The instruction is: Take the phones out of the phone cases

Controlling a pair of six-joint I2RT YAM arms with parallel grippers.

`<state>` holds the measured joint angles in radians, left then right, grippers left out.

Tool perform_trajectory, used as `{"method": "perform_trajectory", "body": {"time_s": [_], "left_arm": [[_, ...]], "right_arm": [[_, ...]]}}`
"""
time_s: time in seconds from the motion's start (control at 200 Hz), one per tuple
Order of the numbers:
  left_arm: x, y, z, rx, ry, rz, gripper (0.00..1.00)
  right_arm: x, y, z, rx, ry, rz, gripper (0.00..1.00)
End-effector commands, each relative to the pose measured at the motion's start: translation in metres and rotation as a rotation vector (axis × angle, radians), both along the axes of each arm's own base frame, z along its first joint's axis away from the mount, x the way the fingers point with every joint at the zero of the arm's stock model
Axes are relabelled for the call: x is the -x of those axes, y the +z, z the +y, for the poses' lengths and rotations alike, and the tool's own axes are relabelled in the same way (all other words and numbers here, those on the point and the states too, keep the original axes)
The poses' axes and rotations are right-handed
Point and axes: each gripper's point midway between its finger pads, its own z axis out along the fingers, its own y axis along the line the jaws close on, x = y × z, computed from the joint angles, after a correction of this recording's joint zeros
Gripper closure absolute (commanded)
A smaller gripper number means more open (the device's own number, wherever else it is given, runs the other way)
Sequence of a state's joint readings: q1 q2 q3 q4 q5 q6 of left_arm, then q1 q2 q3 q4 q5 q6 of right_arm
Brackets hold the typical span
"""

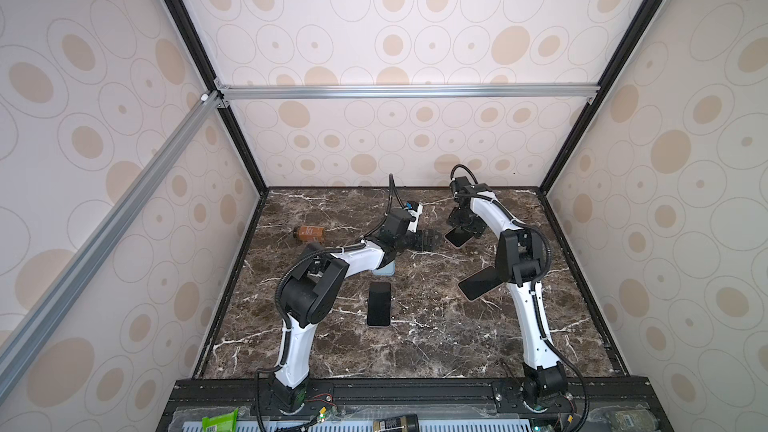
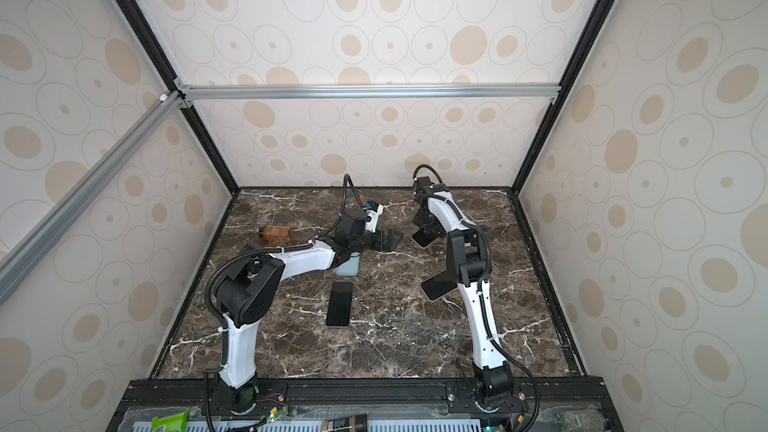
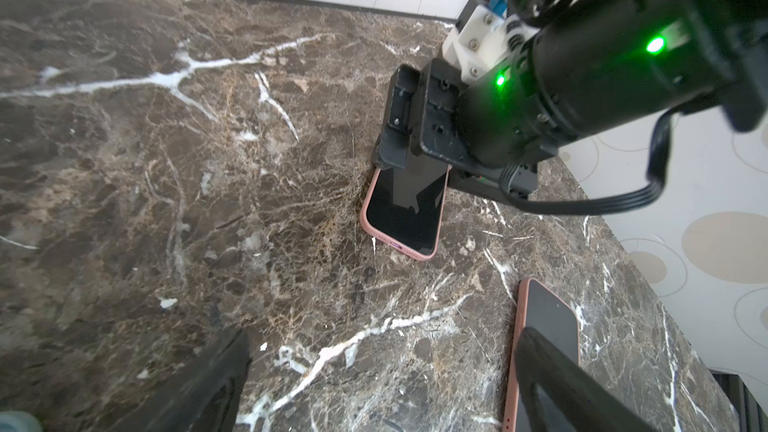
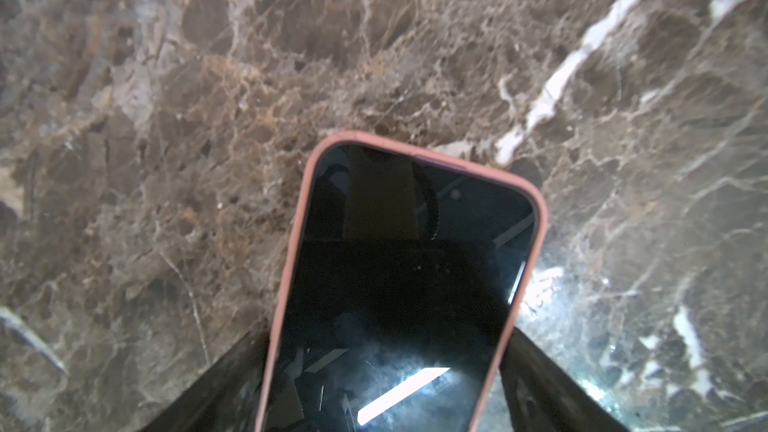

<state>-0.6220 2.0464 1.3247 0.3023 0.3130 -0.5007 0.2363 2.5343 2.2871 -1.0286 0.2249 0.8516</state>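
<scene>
1. Your right gripper (image 4: 386, 336) is low over the marble table (image 4: 166, 118), toward the back wall. Its jaws are set wide, with one dark finger (image 4: 224, 384) along each long side of the phone (image 4: 399, 284).
2. The phone lies screen up on the marble and sits fully inside its pink case (image 4: 293, 238). The case's rim runs unbroken around the end you can see.
3. In the right wrist view the fingers sit right at the case's edges. That part of the picture is blurred, so you cannot tell whether they press on the case or only flank it.
4. Your left gripper (image 1: 430, 239) hovers just beside the right one, near the middle of the table. Its jaws are spread as wide as they go and it holds nothing. In the left wrist view its fingers (image 3: 208, 384) frame bare marble, and the cased phone lies beyond them.
5. In both top views a second phone (image 1: 478, 284) with a pale rim lies partly under the right arm's elbow.
6. A third phone (image 1: 379, 304), dark and screen up, lies in the middle of the table.
7. A light blue case (image 1: 384, 271) shows from under the left arm.
8. A brown bottle (image 1: 307, 234) lies on its side near the table's left edge.
</scene>
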Motion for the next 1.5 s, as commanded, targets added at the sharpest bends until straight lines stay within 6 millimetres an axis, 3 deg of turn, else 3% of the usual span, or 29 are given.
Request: {"method": "perform_trajectory", "body": {"time_s": [0.0,0.17,0.41,0.575,0.69,0.875,1.15,1.495], "left_arm": [[-0.005,0.002,-0.002,0.010,-0.011,0.006,0.01],[-0.002,0.010,-0.003,0.031,-0.013,0.012,0.01],[0.012,-0.003,-0.007,0.061,-0.045,0.131,0.01],[0.021,-0.007,-0.020,0.114,-0.096,0.203,0.05],[0.024,-0.011,-0.027,0.136,-0.119,0.237,0.15],[0.023,-0.030,-0.034,0.105,-0.134,0.281,0.22],[0.025,-0.043,-0.042,0.103,-0.145,0.306,0.55],[0.032,-0.038,-0.049,0.115,-0.182,0.307,0.83]], "right_arm": [[0.016,-0.020,0.000,-0.005,-0.017,0.085,0.16],[0.016,0.005,0.007,-0.057,0.006,0.044,0.21],[0.029,0.042,0.034,-0.269,0.116,-0.144,0.25],[0.049,0.054,0.054,-0.422,0.177,-0.224,0.25],[0.061,0.058,0.063,-0.507,0.200,-0.268,0.25],[0.075,0.062,0.071,-0.587,0.206,-0.294,0.25],[0.088,0.063,0.075,-0.665,0.162,-0.294,0.25],[0.090,0.067,0.073,-0.714,0.103,-0.312,0.25]]}}
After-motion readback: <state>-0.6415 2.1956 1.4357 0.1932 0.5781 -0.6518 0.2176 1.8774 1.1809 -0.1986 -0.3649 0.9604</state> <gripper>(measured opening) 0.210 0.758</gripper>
